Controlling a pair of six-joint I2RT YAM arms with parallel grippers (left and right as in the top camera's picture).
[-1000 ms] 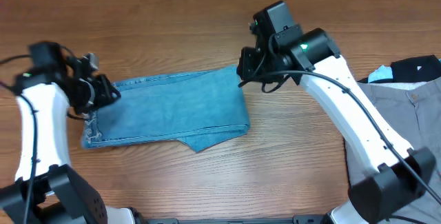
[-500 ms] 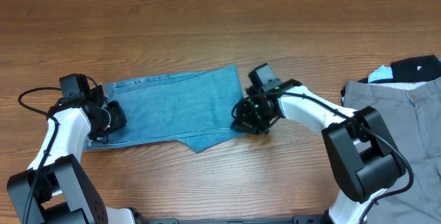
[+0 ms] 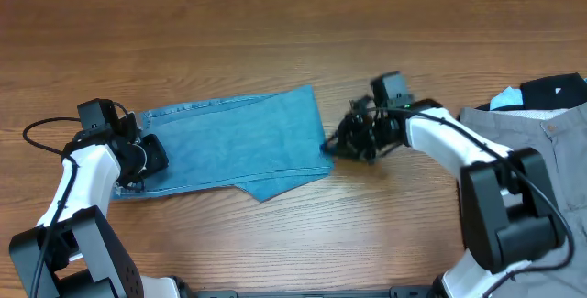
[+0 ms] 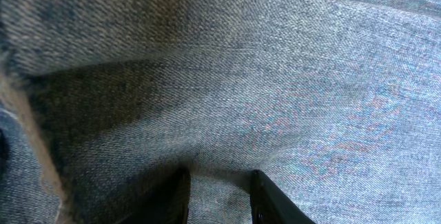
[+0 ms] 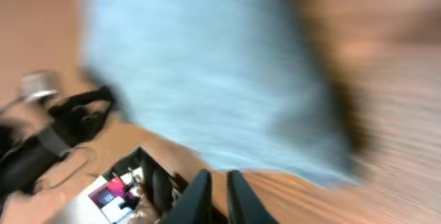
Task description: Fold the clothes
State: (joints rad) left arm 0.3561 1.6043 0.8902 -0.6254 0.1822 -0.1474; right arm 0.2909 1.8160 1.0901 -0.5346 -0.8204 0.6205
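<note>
The clothes, light-blue jeans, lie folded into a flat band left of the table's middle. My left gripper sits low on their left end. In the left wrist view denim fills the frame, and the left gripper has its two dark fingers a narrow gap apart with denim between them. My right gripper is at the jeans' right edge, just off the cloth. The blurred right wrist view shows the right gripper with fingers almost together over bare wood, nothing between them, and the jeans beyond.
Grey trousers lie at the table's right edge, with a dark garment behind them. The wooden table stretches behind and in front of the jeans. The left arm shows blurred in the right wrist view.
The left arm came down onto the jeans' left end and has stayed there. The right arm dropped to the jeans' right edge, then drew back a little to the right with its jaws closing.
</note>
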